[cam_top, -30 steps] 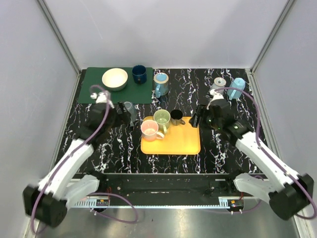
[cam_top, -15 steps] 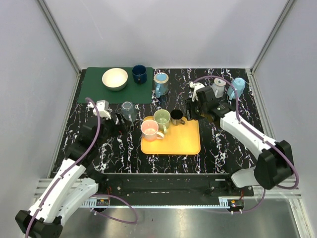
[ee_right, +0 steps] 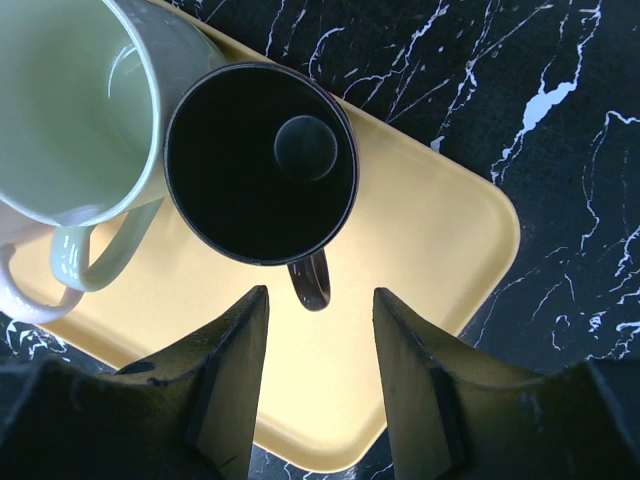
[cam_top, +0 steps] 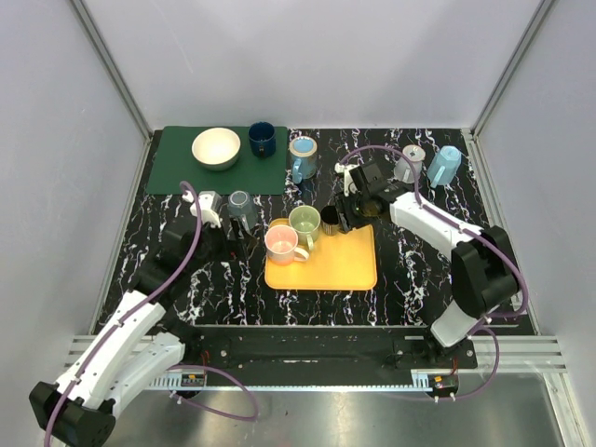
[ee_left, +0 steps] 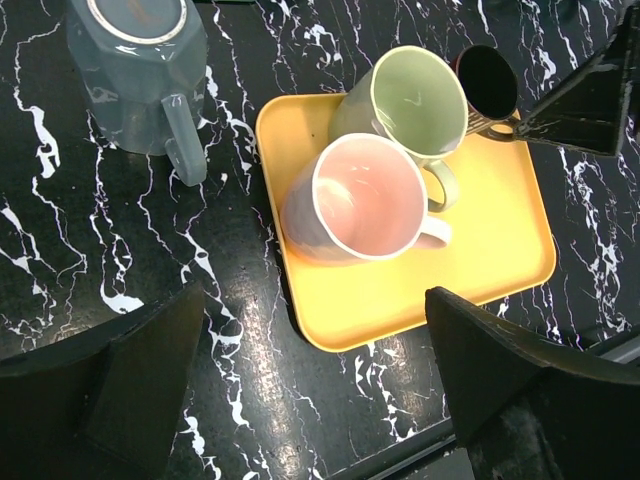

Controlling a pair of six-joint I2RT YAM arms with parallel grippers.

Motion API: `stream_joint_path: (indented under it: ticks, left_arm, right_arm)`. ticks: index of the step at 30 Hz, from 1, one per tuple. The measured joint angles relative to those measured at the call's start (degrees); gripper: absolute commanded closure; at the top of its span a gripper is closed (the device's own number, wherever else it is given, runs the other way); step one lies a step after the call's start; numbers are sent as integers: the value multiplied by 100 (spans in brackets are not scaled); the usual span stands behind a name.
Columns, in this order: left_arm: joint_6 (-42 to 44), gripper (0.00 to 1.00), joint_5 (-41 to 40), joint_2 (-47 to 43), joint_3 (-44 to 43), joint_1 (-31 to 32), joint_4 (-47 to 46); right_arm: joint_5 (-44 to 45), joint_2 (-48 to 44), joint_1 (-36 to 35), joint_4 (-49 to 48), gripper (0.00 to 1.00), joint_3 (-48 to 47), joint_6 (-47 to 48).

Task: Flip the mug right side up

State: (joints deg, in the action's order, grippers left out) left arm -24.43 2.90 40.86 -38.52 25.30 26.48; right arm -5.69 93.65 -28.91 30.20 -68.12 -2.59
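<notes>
A black mug [ee_right: 260, 165] stands mouth up at the back right of the yellow tray [ee_right: 420, 260]; its handle [ee_right: 310, 285] points toward my right gripper [ee_right: 320, 340]. That gripper [cam_top: 349, 212] hovers over the handle, open, its jaws apart on either side and touching nothing. A translucent grey mug [ee_left: 135, 75] stands on the marble left of the tray [cam_top: 321, 270], its flat ringed end up, so it looks upside down. My left gripper [ee_left: 310, 330] is wide open above the marble just left of the tray, holding nothing; in the top view the left gripper [cam_top: 233, 237] is just in front of the grey mug [cam_top: 240, 207].
A pink mug [ee_left: 360, 200] and a green mug [ee_left: 415, 100] stand mouth up in the tray, touching. A green mat [cam_top: 177, 172] holds a white bowl [cam_top: 216, 148] and a dark blue cup [cam_top: 262, 139]. A light blue mug [cam_top: 303, 158], a silver cup [cam_top: 410, 163] and a pale blue cup [cam_top: 445, 166] stand behind.
My right gripper has swung left from beside the tray to over the black mug's handle, its jaws narrowing. The left arm drew back from the grey mug, then shifted right toward the tray.
</notes>
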Motion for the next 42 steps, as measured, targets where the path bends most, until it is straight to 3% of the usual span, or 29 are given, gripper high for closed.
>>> stream_joint_path:
  ticks: [17, 33, 42]
  left_arm:
    - [2, 6, 42, 116, 0, 59, -2]
    - [2, 6, 46, 138, 63, 59, -44]
    - [2, 6, 61, 162, 68, 59, -46]
  right_arm:
    - [0, 540, -109, -144, 52, 0, 72]
    - [20, 448, -142, -199, 46, -11, 144]
    - [20, 59, -164, -514, 49, 90, 138]
